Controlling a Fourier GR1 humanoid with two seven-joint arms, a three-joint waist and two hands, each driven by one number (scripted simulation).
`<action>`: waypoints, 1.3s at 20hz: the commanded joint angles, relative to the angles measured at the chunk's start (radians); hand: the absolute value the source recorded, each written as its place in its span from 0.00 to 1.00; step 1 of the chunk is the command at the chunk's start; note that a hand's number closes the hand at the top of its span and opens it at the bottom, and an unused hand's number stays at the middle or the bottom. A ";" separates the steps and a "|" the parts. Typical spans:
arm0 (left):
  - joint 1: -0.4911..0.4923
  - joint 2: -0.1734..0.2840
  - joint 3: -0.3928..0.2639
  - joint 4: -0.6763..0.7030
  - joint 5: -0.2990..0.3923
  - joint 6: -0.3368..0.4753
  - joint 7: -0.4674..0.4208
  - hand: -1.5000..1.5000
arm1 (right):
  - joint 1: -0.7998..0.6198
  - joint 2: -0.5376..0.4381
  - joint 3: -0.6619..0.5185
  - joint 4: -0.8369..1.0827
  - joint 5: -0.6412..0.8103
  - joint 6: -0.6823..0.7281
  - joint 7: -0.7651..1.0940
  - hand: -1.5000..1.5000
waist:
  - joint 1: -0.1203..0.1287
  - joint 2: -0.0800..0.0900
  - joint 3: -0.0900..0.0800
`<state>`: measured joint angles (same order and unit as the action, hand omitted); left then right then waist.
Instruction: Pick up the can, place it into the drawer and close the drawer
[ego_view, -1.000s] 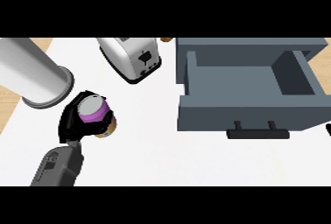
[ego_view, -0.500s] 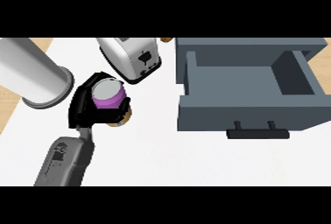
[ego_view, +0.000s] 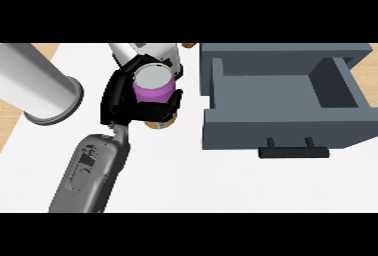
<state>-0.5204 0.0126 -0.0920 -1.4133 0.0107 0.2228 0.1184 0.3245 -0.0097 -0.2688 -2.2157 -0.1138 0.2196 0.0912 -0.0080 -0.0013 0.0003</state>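
My left hand (ego_view: 124, 100) is curled round a purple can (ego_view: 153, 86) with a grey lid, held upright above the white counter, left of the drawer. The grey drawer (ego_view: 284, 125) stands pulled open at the right, its inside bare, with a dark handle (ego_view: 294, 151) on its front. The can is still outside the drawer, a short way from its left wall. My right hand does not show in the head view.
A large silver cylinder (ego_view: 37, 87) lies at the left edge. A white toaster (ego_view: 151, 51) sits behind the held can, mostly hidden by it. The can's brown lower part peeks out under the hand.
My left hand has lifted the can and carried it up and to the right, closer to the drawer. More of the forearm now shows.
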 joint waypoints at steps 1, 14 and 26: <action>-0.076 -0.012 -0.035 -0.020 -0.033 0.031 0.091 1.00 | -0.040 -0.017 -0.026 0.010 -0.016 -0.005 0.033 0.00 | 0.002 0.001 0.000; -0.541 -0.013 -0.154 0.316 0.055 0.282 0.146 1.00 | -0.031 -0.010 -0.024 0.043 -0.010 0.003 0.000 0.00 | -0.013 0.003 0.000; -0.803 -0.013 -0.197 0.628 0.182 0.352 0.109 1.00 | -0.051 -0.012 -0.022 0.059 -0.007 0.014 -0.007 0.00 | -0.029 0.007 0.001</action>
<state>-1.2934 0.0000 -0.2505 -0.8646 0.1543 0.5452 0.2696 0.2560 -0.0330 -0.2937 -2.1905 -0.1309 0.2135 0.1315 -0.0343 0.0049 0.0008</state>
